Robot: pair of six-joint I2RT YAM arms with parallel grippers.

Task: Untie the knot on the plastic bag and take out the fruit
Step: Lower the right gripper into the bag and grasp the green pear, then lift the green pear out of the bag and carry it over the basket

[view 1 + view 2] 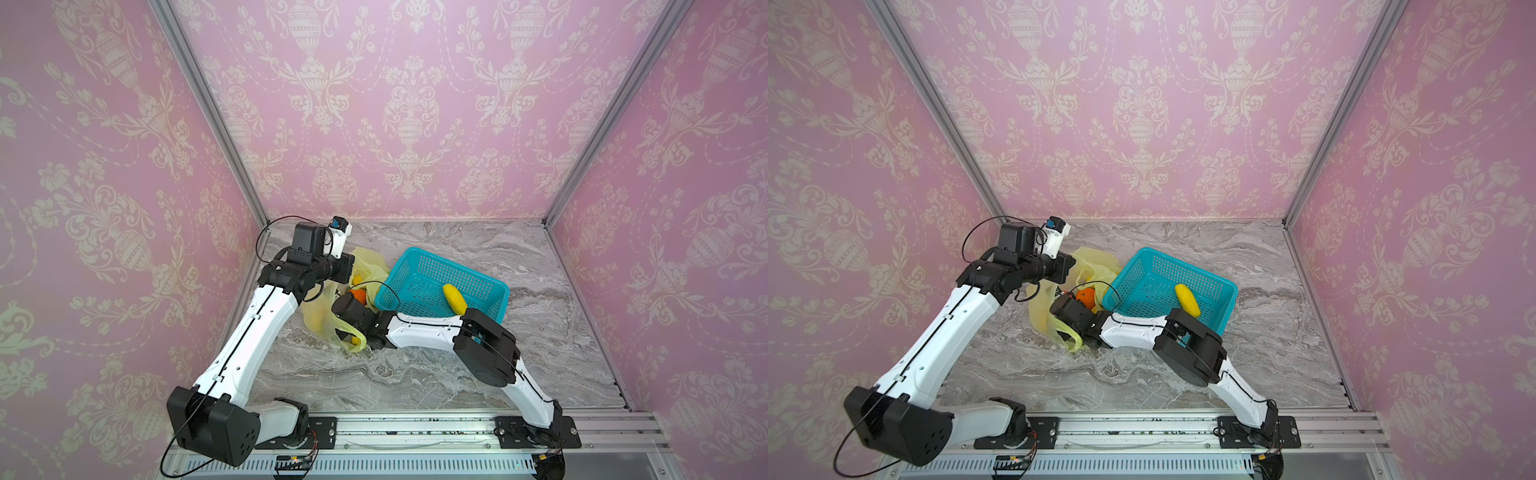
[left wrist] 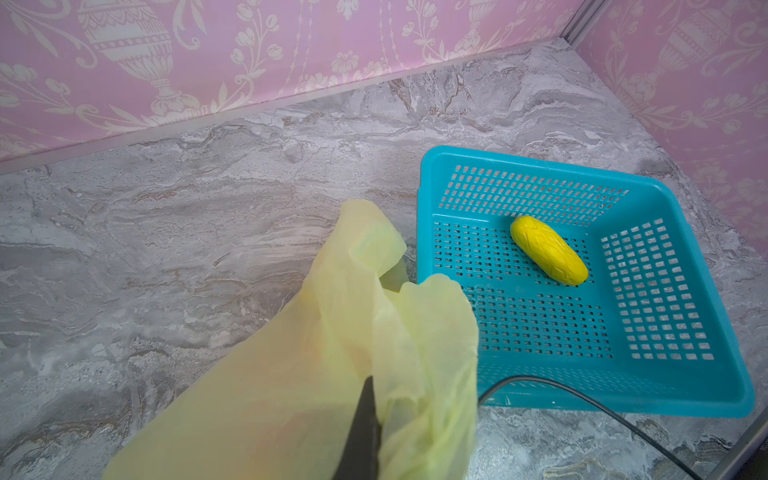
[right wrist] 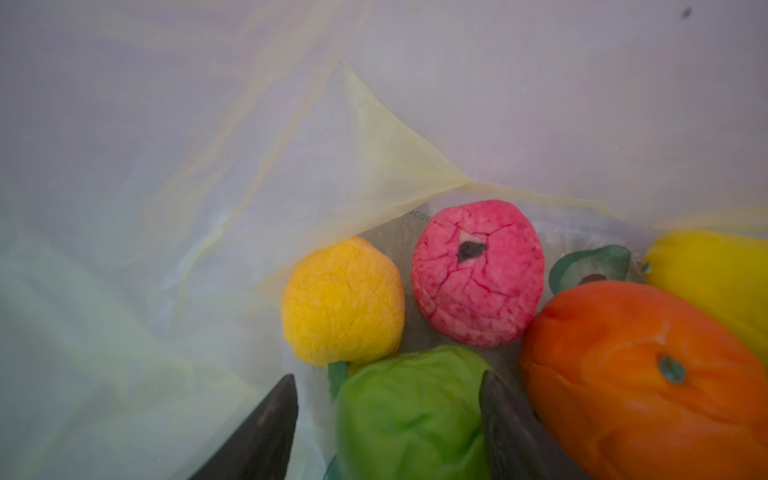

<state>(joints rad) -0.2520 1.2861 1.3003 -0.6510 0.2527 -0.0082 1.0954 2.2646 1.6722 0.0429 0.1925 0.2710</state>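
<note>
left gripper (image 2: pixel 368 399) is clamped on the plastic bag (image 2: pixel 291 374), holding its mouth up so the right gripper (image 3: pixel 388 374), jaws apart, can straddle the green fruit (image 3: pixel 411 415) inside; 1 yellow item (image 2: pixel 548 250) sits in the turquoise basket (image 2: pixel 665 395)

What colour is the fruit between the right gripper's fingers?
The fruit is green; see the right wrist view.

Basket (image 1: pixel 457 272) crowds plastic bag (image 1: pixel 368 259); near tabletop (image 1: pixel 374 374) open.
</note>
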